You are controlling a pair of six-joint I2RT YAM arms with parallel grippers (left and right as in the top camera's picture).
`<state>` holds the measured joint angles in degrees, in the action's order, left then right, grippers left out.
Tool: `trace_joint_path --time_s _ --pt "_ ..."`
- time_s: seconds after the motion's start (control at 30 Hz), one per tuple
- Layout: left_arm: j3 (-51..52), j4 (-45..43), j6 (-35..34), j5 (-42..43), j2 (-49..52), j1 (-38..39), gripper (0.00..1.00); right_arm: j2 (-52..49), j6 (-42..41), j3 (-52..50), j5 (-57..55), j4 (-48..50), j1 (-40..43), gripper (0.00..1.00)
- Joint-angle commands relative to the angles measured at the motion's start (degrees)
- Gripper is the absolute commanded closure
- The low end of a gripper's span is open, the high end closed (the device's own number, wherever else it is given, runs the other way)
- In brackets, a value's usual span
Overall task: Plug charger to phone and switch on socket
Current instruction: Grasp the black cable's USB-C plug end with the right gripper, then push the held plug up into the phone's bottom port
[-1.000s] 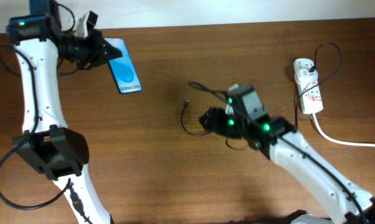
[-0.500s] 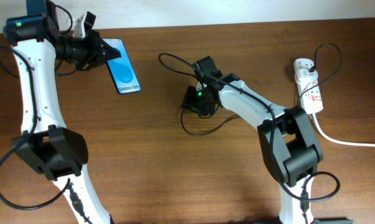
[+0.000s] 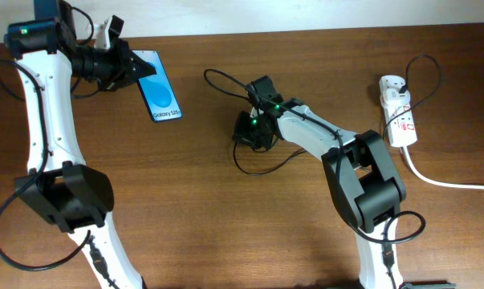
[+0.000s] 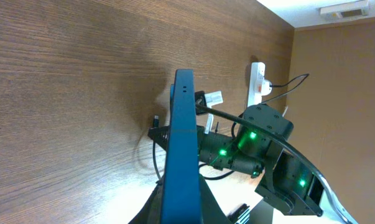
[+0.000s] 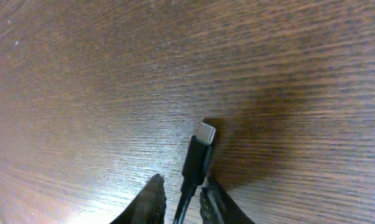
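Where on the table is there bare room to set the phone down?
Bare wood lies between the phone and the right gripper, and across the front middle between both arms. It is crowded around the charger loops and near the power strip.

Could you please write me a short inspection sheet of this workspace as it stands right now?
Surface: brown wood-grain table, no damage seen.
Job's things: phone held up at far left, screen lit; socket lies at far right; charger loops across the middle.
Clutter: nothing seen.
Grippers: left gripper shut on the phone's edge; right gripper closing around the charger just behind its connector tip.
Cables: charger runs from its white adapter in the socket; thick white cord leaves right.
Surroundings: pale wall behind table.
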<state>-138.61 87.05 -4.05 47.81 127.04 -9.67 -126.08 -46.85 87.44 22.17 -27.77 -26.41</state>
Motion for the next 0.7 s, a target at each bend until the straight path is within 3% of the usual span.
trace_joint_path --time_s 0.0,0.07,0.17,0.27,0.5,0.67 --pt "-1.0 0.1 0.9 2.4 -0.6 -0.1 1.00 -1.8 -0.3 0.7 -0.5 0.1 -0.6 0.87" --pt "-1.0 0.3 0.9 2.4 -0.6 -0.1 1.00 -1.7 1.4 0.8 -0.5 0.1 -0.5 0.96" --pt "-1.0 0.2 0.9 1.7 -0.6 -0.1 1.00 0.3 7.9 0.8 2.5 -0.3 0.3 0.96" --pt "-1.0 0.3 1.0 1.7 -0.6 -0.1 1.00 7.7 21.6 0.8 8.8 -2.5 2.4 0.96" --pt "-1.0 2.1 11.3 10.1 -0.6 2.6 1.00 33.6 36.7 0.8 20.8 -18.5 12.9 0.96" --pt "-1.0 3.3 16.9 14.6 -0.6 6.6 1.00 43.3 46.7 -0.8 25.2 -33.6 15.0 0.96"
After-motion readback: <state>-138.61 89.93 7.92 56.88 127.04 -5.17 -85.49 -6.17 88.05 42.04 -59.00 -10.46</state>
